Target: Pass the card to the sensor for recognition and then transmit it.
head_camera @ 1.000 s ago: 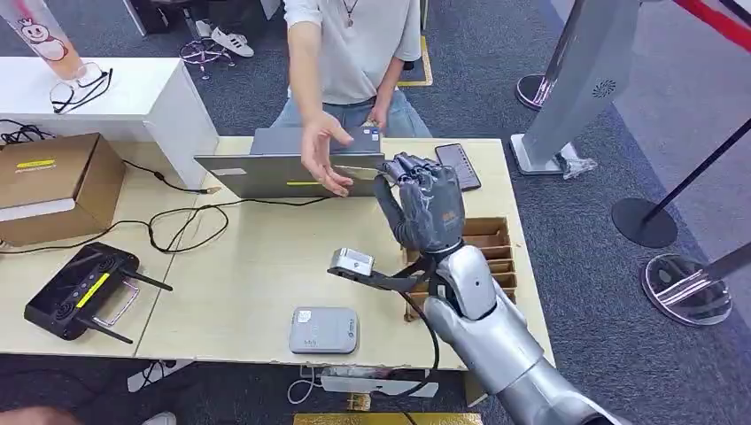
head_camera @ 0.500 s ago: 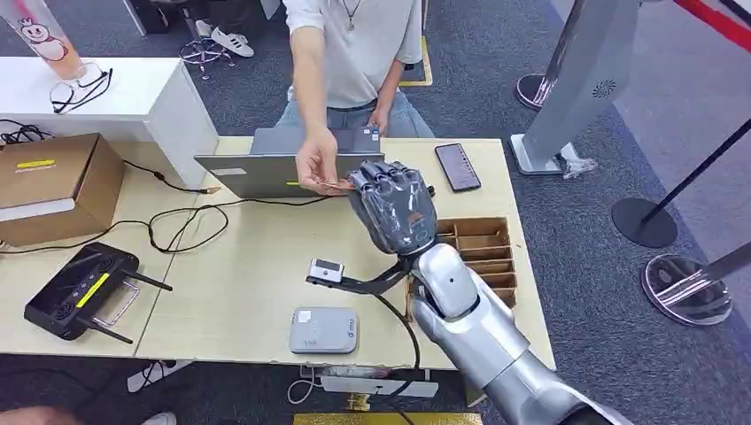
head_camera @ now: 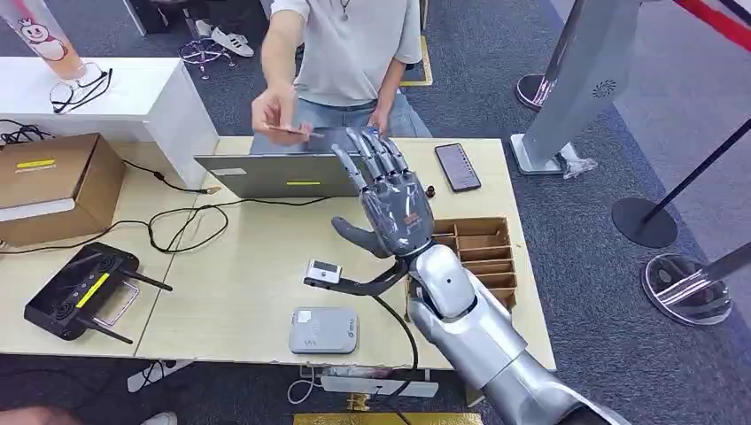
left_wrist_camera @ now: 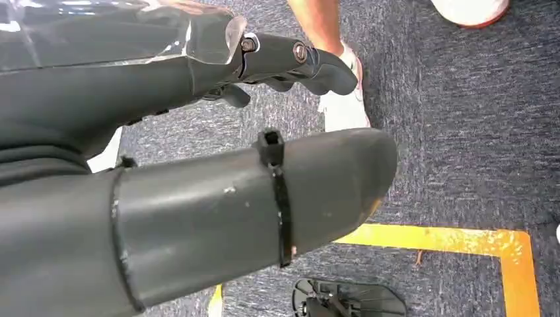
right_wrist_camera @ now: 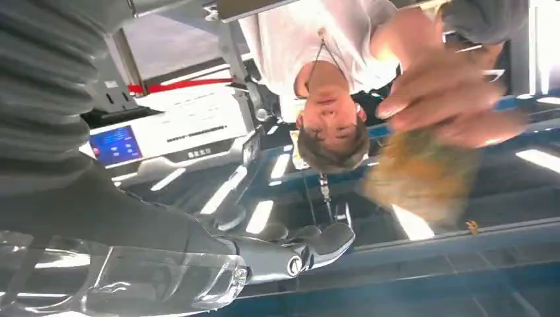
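Handover looks complete: right robot hand (head_camera: 396,205) hangs released, fingers spread, above the table (head_camera: 266,266), while beyond the laptop (head_camera: 283,173) a person's hand (head_camera: 273,111) holds the card (head_camera: 288,129).

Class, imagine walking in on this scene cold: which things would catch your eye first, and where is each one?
The robot's right hand rises over the middle of the table with fingers spread, holding nothing. Just beyond it, a person's hand holds a card above the open laptop at the table's far edge. Nearer the robot, a small grey card sensor sits at the front edge, with a compartmented wooden tray to its right.
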Tool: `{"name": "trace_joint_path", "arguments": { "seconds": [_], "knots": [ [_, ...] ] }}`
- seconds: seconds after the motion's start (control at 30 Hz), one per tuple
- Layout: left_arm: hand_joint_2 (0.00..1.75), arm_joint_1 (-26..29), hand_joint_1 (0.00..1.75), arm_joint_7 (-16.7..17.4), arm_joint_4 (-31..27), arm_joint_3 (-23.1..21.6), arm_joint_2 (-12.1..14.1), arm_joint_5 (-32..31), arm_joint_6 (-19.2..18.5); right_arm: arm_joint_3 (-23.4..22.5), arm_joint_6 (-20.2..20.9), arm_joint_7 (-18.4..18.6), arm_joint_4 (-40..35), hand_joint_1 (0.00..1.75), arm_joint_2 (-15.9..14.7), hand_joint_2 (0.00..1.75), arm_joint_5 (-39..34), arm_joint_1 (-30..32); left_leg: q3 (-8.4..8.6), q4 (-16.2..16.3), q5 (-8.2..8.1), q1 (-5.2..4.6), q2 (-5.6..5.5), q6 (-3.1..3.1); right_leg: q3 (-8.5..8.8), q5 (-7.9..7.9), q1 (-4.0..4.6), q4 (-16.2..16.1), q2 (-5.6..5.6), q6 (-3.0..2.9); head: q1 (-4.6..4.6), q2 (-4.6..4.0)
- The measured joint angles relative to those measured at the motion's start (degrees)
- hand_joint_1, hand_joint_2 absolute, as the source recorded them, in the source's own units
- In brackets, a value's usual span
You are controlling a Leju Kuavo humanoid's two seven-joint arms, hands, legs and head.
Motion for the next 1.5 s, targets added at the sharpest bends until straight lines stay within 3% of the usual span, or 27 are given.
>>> {"name": "trace_joint_path", "arguments": {
  "seconds": [0.5, 0.97, 1.37, 1.5],
  "knots": [
    [0.0, 0.9, 0.0, 0.1, 0.0, 0.5, 0.3, 1.0, -0.4, -1.1, 2.7, -0.9, -5.0, 0.0, -0.9, 0.0, -4.2, 2.1, 0.0, 0.0, -0.01, 0.0, 0.01, -0.01, -0.03, -0.01, 0.0, 0.0, 0.01, 0.0, -0.02, 0.0],
    [0.0, 1.5, 0.0, 0.0, 0.0, 1.9, 0.8, 1.6, 0.1, -2.8, 11.9, -11.0, -15.6, 0.0, -0.9, 0.0, -26.1, 8.3, -0.01, 0.0, -0.02, 0.0, 0.02, -0.02, -0.04, -0.01, 0.0, 0.0, 0.01, 0.0, 0.0, 0.0],
    [0.0, 2.1, 0.0, -0.9, 0.0, 2.9, 0.9, 2.2, 0.1, -5.1, 25.9, -17.5, -23.5, 0.0, -0.9, 0.0, -51.3, 15.3, -0.02, 0.0, -0.02, 0.0, -0.01, -0.02, -0.03, -0.04, 0.0, 0.0, -0.01, 0.01, 0.0, 0.0],
    [0.0, 2.4, 0.0, -1.1, 0.0, 3.2, 0.9, 2.2, 0.1, -5.9, 28.4, -19.2, -25.5, 0.0, -0.9, 0.0, -56.7, 18.4, -0.03, 0.0, -0.03, 0.0, -0.01, -0.01, -0.04, -0.06, 0.0, 0.0, -0.01, 0.02, -0.02, 0.0]
  ]
}}
